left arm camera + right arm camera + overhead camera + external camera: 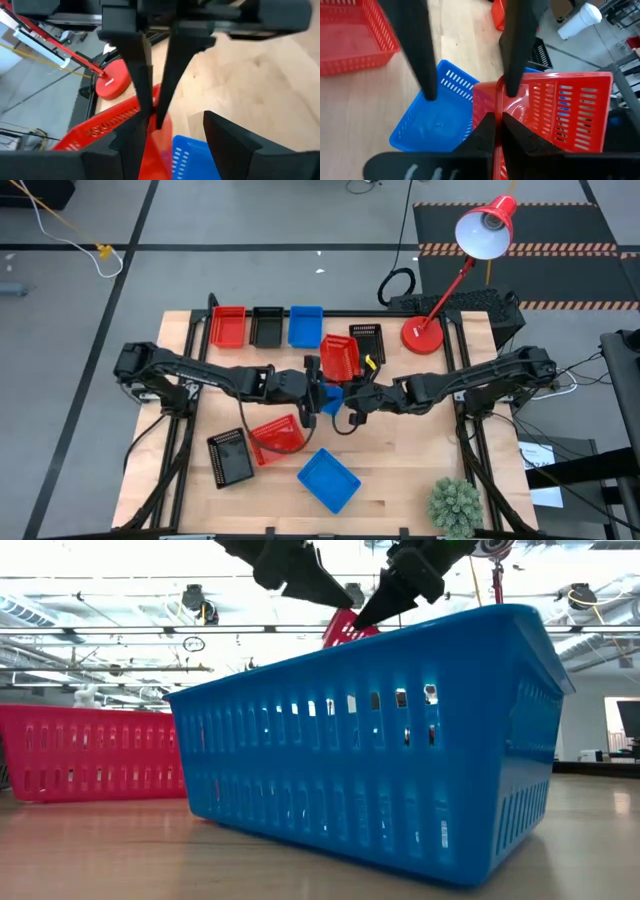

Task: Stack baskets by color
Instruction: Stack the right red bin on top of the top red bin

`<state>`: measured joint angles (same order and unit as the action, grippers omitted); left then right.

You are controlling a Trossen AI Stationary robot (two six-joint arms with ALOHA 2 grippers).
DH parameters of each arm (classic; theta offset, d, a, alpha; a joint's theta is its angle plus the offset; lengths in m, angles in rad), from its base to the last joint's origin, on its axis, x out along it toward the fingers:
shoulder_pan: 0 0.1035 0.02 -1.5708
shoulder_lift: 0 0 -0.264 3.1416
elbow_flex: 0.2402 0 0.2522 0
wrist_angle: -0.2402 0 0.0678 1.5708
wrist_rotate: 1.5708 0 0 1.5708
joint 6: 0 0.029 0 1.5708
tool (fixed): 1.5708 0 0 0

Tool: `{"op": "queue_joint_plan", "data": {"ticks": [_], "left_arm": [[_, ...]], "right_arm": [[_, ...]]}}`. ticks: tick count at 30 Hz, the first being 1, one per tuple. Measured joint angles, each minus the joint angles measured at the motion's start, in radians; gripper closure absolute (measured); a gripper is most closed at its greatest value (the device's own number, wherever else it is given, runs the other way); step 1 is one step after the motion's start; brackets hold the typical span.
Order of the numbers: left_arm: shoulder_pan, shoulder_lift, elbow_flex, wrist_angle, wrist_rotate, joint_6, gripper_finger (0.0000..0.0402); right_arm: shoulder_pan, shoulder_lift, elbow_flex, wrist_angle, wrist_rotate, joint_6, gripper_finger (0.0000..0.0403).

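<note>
I see both my arms reaching in to meet at the middle of the high view. My left gripper has its fingers apart. My right gripper is pinched tight.

A red desk lamp stands at the table's far right corner — its round base on the wood, its slim arm slanting up to a white-lined shade. A small green plant sits at the near right corner. A black cable loops on the grey floor behind the table, and a yellow cord trails at far left. Striped hazard tape edges a dark mat beyond the lamp — ceiling pipes show in the low view.
</note>
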<state>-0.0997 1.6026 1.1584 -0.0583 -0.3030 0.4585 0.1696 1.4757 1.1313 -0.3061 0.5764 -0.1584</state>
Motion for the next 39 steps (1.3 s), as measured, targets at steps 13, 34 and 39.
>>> {"op": "queue_joint_plan", "data": {"ticks": [13, 34, 39], "left_arm": [[0.007, 0.001, 0.000, -0.069, -0.099, 0.114, 0.0202], [0.002, 0.027, 0.001, -0.078, -0.033, 0.219, 0.0285], [0.004, 0.027, 0.001, -0.088, -0.038, 0.241, 0.0336]], "right_arm": [[0.000, 0.016, -0.001, 0.010, -0.011, -0.108, 0.0394], [0.000, 0.017, -0.002, 0.047, -0.111, -0.126, 0.0388], [0.003, 0.016, -0.001, 0.057, -0.109, -0.126, 0.0367]]}}
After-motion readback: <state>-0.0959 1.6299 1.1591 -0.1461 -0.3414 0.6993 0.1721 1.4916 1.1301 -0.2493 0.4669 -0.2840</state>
